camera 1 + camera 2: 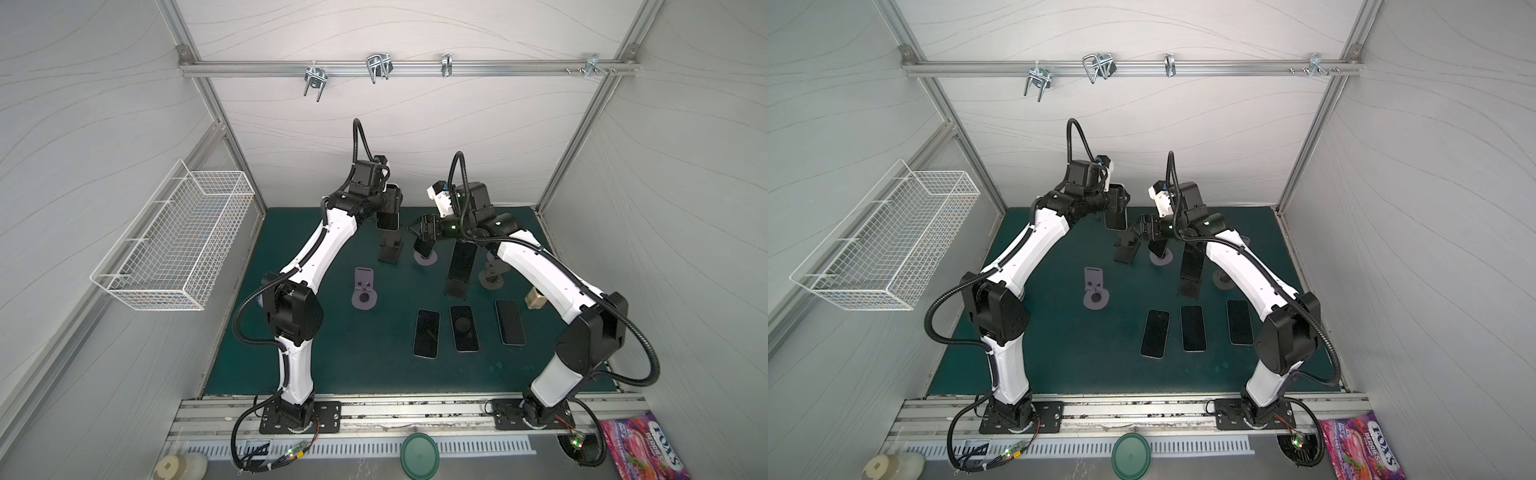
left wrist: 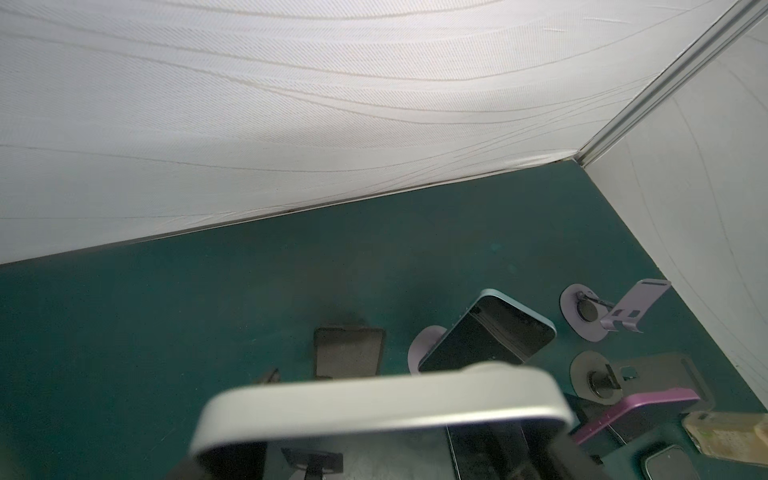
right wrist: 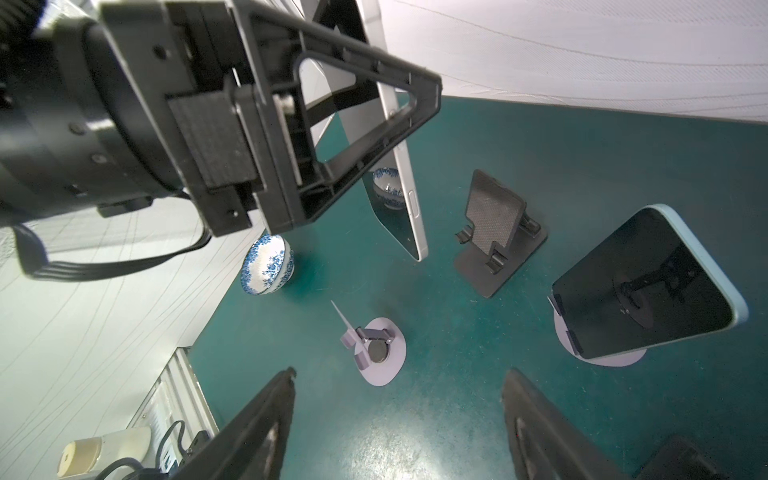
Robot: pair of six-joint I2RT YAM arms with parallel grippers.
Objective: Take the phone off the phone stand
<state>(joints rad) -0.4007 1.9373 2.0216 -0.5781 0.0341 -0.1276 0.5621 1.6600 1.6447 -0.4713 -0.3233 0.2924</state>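
The only print that can be read stands on the pink and purple candy bag (image 1: 642, 451), which lies at the near right corner, off the green mat, and shows in both top views (image 1: 1360, 451). It bears the brand "FOX'S" in large white capitals, with the smaller white word "BERRIES" next to it. The lettering runs slantwise and reads from top to bottom from the camera. Finer print elsewhere on the same bag is too blurred to make out.
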